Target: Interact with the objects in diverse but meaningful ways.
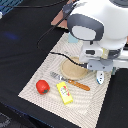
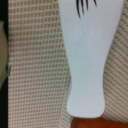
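Note:
A white elongated piece (image 1: 100, 77) lies on the woven placemat (image 1: 45, 100), at the exterior view's right of the tan plate. My gripper (image 1: 101, 71) hangs directly over it, and the bulky wrist hides the fingers. The wrist view is filled by the white piece (image 2: 87, 55), which has a dark mark at one end; no fingers appear there. A shiny red pepper-like vegetable (image 1: 42, 86) and a yellow box with a red label (image 1: 64, 93) sit near the mat's front, apart from the gripper.
The tan round plate (image 1: 75, 70) sits mid-mat, with a wooden-handled knife (image 1: 79, 84) in front of it. A black cable (image 1: 50, 30) runs over the dark table behind. The arm's body blocks the back right.

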